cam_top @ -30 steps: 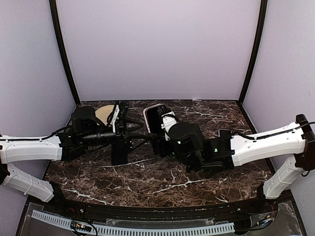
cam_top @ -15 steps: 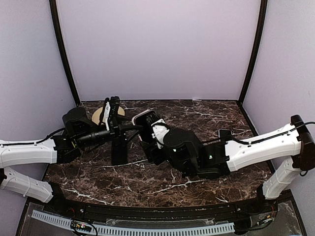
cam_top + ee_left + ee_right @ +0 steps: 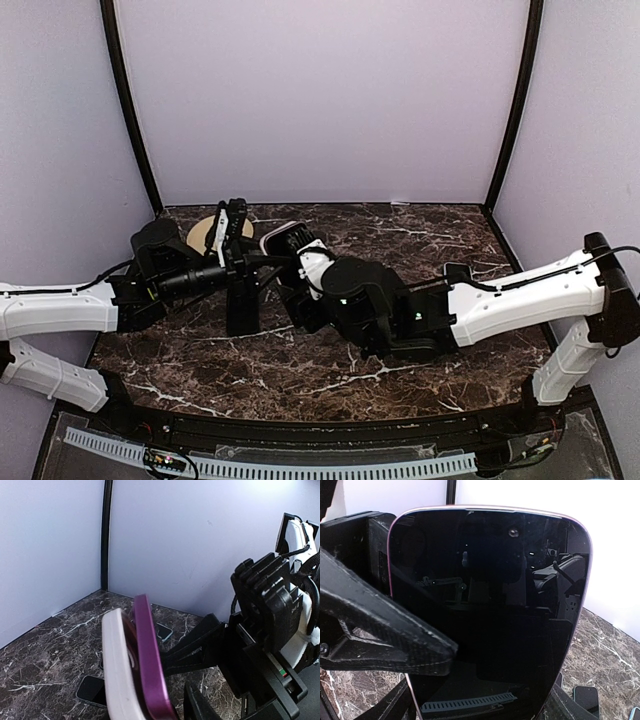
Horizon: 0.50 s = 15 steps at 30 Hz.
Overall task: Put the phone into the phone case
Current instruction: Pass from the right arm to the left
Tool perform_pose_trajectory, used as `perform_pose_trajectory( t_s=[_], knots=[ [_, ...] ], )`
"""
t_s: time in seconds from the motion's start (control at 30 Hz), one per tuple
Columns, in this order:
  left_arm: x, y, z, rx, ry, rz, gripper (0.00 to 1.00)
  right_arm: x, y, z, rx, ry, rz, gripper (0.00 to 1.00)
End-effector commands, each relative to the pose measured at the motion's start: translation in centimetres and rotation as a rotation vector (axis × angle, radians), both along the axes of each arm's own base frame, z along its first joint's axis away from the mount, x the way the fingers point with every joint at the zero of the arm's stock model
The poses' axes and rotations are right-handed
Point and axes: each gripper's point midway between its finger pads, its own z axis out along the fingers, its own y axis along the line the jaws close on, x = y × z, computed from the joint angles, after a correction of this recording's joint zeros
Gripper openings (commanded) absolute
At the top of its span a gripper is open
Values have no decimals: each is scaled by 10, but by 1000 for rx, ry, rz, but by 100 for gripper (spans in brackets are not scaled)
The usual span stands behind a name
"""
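Observation:
My right gripper (image 3: pixel 292 268) is shut on the phone (image 3: pixel 279 240), a dark-screened slab with a pink-purple rim, held upright above the table. The phone's screen fills the right wrist view (image 3: pixel 490 610). My left gripper (image 3: pixel 232 243) is closing on the cream-white phone case (image 3: pixel 204 231), also held upright. In the left wrist view the case (image 3: pixel 119 670) and the phone (image 3: pixel 150 665) stand edge-on, side by side and nearly touching. A left finger (image 3: pixel 380 635) crosses in front of the phone's lower left.
A black upright block (image 3: pixel 242 305) stands on the marble table (image 3: pixel 330 375) below the grippers. A dark phone (image 3: pixel 92 690) and a teal-edged phone (image 3: pixel 165 631) lie flat on the table. A small black item (image 3: pixel 455 270) lies beside the right arm.
My right gripper has carried the phone leftward to my left gripper. My left gripper has drawn slightly left.

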Motion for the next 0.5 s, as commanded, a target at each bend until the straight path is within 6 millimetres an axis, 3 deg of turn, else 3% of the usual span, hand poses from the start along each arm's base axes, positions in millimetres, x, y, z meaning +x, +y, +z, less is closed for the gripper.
perform_pose_trajectory(
  t_s=[0.0,0.27,0.47],
  knots=[
    [-7,-5,8,-8,-26,-36,32,-3,14,33,107,-22,35,24],
    [-7,-8,2,3,-21,-39,12,-12,16,23,79,-9,102,29],
    [-6,-10,-8,18,-24,-39,2,-17,-8,14,61,11,110,77]
  ],
)
